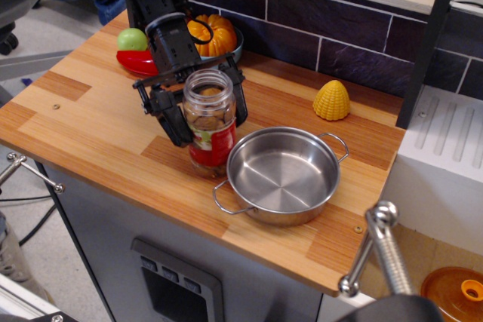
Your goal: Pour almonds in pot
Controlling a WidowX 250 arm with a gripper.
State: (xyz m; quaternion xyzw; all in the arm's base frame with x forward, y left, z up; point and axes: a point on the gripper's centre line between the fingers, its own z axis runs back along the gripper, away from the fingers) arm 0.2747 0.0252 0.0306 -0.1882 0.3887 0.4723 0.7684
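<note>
Early stage: nothing poured. Black end effector [204,115] spread open, straddling the clear plastic red-labelled jar of brown almonds [209,122], not yet clamped. Jar upright on the wooden desk [90,122], long axis vertical, mouth up, touching the empty shiny steel pot [281,173]. Remaining: grasping, lifting, tipping.

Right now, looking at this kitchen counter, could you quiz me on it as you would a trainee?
1. True or false: the shiny round steel pot already holds almonds.
2. The black gripper has a finger on either side of which thing: A the yellow corn piece, B the clear plastic jar with a red label, C the orange pumpkin?
3. Fill in: the jar stands upright just ___ of the pot in the picture.

Key: 1 false, the pot is empty. 2 B. 3 left.
</note>
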